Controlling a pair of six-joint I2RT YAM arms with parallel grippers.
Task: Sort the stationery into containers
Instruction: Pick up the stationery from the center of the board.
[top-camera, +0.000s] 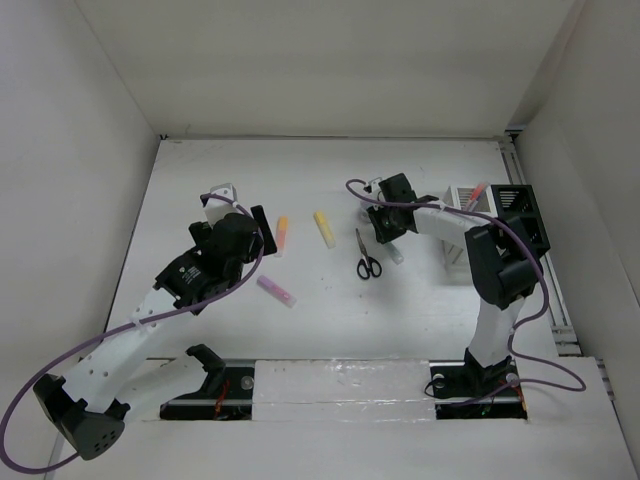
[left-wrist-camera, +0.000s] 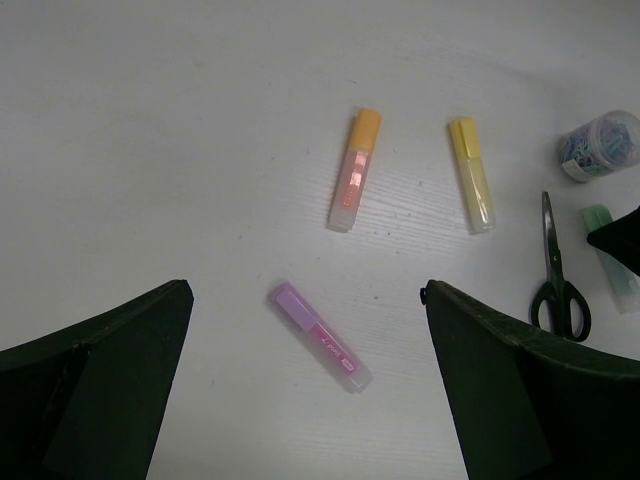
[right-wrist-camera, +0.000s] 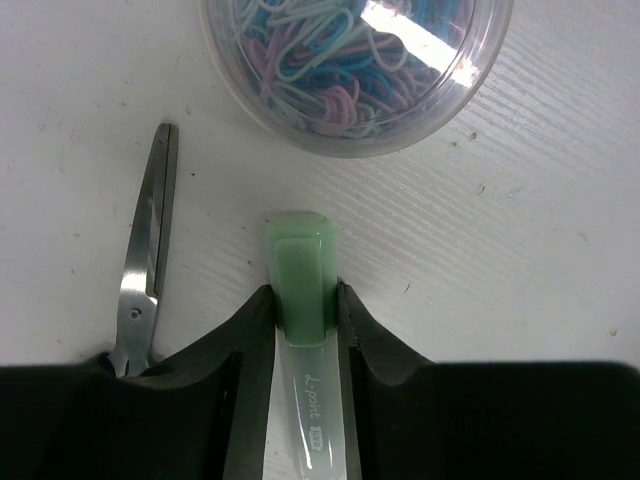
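My right gripper (right-wrist-camera: 302, 300) is shut on the green highlighter (right-wrist-camera: 300, 270), its jaws pressed against both sides of the cap; the highlighter lies on the table. Black-handled scissors (right-wrist-camera: 145, 260) lie just left of it. In the top view this gripper (top-camera: 392, 238) is right of the scissors (top-camera: 367, 255). My left gripper (left-wrist-camera: 305, 288) hangs open above the purple highlighter (left-wrist-camera: 320, 337), with the orange highlighter (left-wrist-camera: 355, 170) and the yellow highlighter (left-wrist-camera: 471, 174) beyond it. The white container (top-camera: 462, 200) and the black container (top-camera: 522, 215) stand at the right.
A round clear tub of coloured paper clips (right-wrist-camera: 355, 60) sits just beyond the green highlighter's cap. An orange-red pen (top-camera: 478, 190) sticks out of the white container. Side walls enclose the white table (top-camera: 200, 170).
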